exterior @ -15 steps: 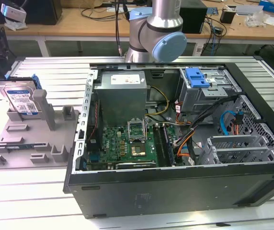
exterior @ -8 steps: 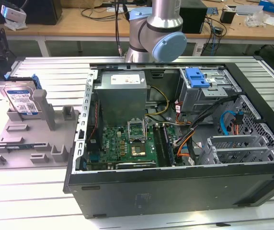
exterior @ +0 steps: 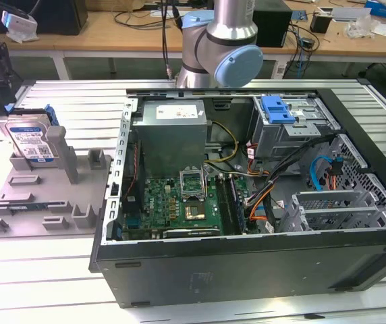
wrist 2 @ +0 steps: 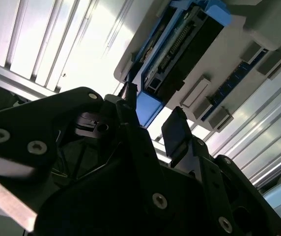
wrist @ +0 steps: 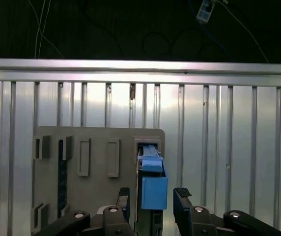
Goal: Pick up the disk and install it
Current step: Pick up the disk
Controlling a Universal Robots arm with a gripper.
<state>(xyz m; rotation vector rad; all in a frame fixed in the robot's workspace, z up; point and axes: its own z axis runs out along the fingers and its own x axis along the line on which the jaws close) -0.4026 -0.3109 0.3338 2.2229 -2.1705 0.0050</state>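
The disk, silver-grey with a white-and-blue label and a blue frame, stands on edge in a slot of the grey fixture at the exterior view's left. My black gripper hangs just above the disk's top edge. In the first wrist view the gripper is open, one finger on each side of the disk's blue edge, with small gaps showing. In the second wrist view the gripper straddles the disk the same way.
An open computer case lies on the slatted metal table, with motherboard, power supply and cables inside. A bright blue bracket sits on its drive cage. The arm's base stands behind the case. A cluttered bench runs along the back.
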